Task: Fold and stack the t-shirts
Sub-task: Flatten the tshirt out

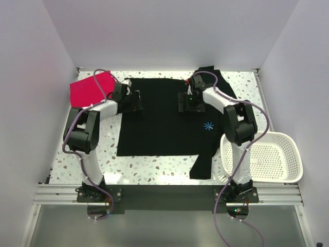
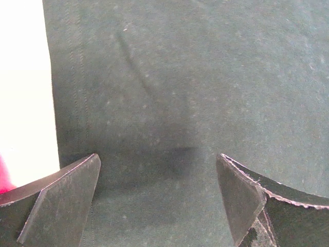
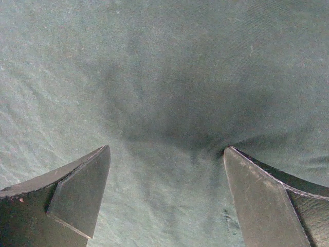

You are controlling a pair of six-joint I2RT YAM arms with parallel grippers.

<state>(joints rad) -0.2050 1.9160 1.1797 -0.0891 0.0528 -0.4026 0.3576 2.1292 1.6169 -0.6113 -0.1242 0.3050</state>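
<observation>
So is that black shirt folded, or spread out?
Spread out: the black shirt lies flat on the table, both sleeves sticking out.

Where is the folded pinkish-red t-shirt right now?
In the top view, the pinkish-red t-shirt lies at the far-left corner of the table, just left of the spread black t-shirt and the left gripper.

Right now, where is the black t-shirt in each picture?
Top external: the black t-shirt lies spread in the middle.
Left wrist: it fills the frame, bar a bright strip at left.
Right wrist: it fills the frame.
Shared landmark: the pinkish-red shirt, top view's upper left, left wrist's lower-left corner.
</observation>
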